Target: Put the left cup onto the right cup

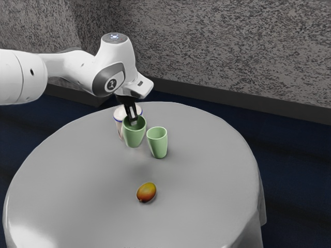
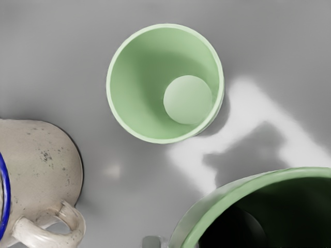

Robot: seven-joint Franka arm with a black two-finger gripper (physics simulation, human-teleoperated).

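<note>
Counting one mug (image 1: pixel 119 123), one fruit (image 1: pixel 146 192), two cups: right cup (image 1: pixel 156 142) beside the gripper (image 1: pixel 132 118), left cup (image 1: pixel 134 134) pinched at its rim by near-closed fingers, upright, mouth up, axis vertical.

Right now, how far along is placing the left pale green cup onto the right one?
Done: the black two-finger gripper is at the rim of the left pale green cup. In hand: that cup, lifted off the table. Left: setting that cup onto the right pale green cup, which stands empty and apart beside it.
</note>
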